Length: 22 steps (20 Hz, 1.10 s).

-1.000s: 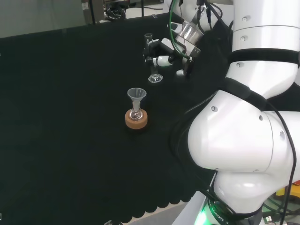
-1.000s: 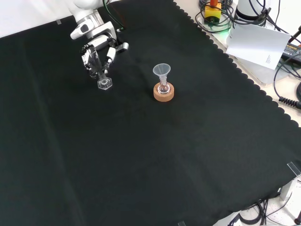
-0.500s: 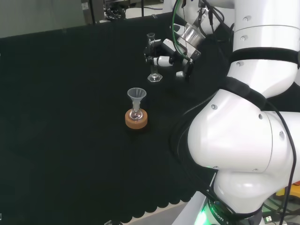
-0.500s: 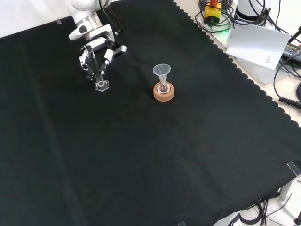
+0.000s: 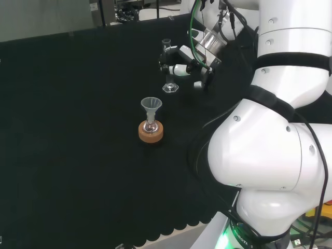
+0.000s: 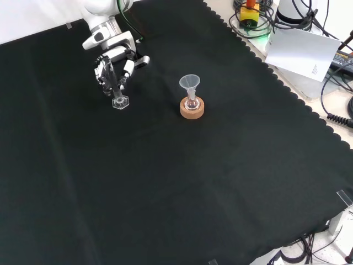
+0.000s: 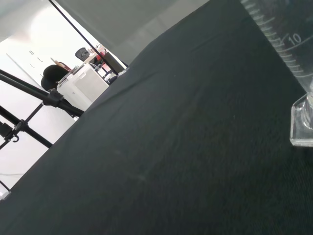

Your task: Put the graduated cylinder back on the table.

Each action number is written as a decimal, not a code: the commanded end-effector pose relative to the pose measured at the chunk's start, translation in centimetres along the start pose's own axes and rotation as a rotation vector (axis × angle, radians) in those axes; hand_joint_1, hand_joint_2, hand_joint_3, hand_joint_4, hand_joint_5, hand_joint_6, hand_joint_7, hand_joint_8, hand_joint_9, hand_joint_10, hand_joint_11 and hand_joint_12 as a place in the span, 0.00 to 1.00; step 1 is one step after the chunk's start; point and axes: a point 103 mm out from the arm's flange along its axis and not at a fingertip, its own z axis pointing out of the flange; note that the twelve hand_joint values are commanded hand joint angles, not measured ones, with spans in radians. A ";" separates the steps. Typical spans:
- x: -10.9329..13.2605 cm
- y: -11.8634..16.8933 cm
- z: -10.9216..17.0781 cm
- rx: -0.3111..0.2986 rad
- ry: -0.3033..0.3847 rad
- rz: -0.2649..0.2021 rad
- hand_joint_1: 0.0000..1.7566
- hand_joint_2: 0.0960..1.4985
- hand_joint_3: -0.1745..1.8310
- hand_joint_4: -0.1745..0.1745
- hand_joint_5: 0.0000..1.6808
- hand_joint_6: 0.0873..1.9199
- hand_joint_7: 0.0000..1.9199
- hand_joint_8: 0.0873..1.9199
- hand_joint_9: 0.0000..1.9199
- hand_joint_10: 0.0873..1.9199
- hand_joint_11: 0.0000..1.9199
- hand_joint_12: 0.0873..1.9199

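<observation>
One cylinder, clear, prob. light, slick and brittle; hand has fingers curled round its stem, base below fingertips, approx. upright.

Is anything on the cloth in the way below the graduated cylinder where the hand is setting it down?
Nothing visible. The hand holds the graduated cylinder over bare black cloth; the funnel on its cork ring stands apart, to the right in the front view.

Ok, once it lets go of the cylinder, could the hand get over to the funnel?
Probably yes: only bare cloth lies between the hand, curled round the graduated cylinder, and the funnel.
</observation>
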 end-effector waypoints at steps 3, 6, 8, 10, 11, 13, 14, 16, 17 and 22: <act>0.2 -0.2 0.4 0.007 -0.002 0.000 0.62 0.77 0.09 0.18 0.52 0.60 0.51 0.23 0.69 0.00 0.62 0.38; -0.1 -0.7 0.6 0.003 0.046 0.009 0.62 0.76 0.09 0.29 0.53 0.57 0.50 0.25 0.69 0.00 0.59 0.41; -0.1 -1.0 0.8 0.011 0.046 0.014 0.61 0.75 0.08 0.47 0.55 0.55 0.47 0.26 0.68 0.00 0.57 0.43; -0.3 -1.3 0.8 0.016 0.058 0.024 0.59 0.72 0.08 0.54 0.54 0.48 0.44 0.26 0.66 0.00 0.54 0.46; -0.3 -1.3 0.8 0.018 0.062 0.027 0.58 0.71 0.07 0.48 0.53 0.42 0.42 0.26 0.65 0.00 0.52 0.47; -0.4 -1.5 0.6 0.018 0.061 0.029 0.56 0.68 0.05 0.40 0.50 0.36 0.40 0.26 0.63 0.00 0.49 0.50; -0.3 -1.6 0.5 0.019 0.062 0.028 0.56 0.68 0.04 0.39 0.49 0.35 0.40 0.26 0.62 0.00 0.48 0.50; -0.2 -1.7 0.2 0.021 0.064 0.029 0.55 0.67 0.01 0.37 0.46 0.33 0.38 0.26 0.61 0.00 0.46 0.52; -0.1 -1.6 0.5 0.023 0.063 0.030 0.55 0.67 0.01 0.37 0.43 0.33 0.37 0.27 0.60 0.00 0.45 0.53; 0.2 -1.7 -0.2 0.020 0.074 0.031 0.52 0.64 0.00 0.32 0.29 0.28 0.30 0.28 0.54 0.00 0.37 0.59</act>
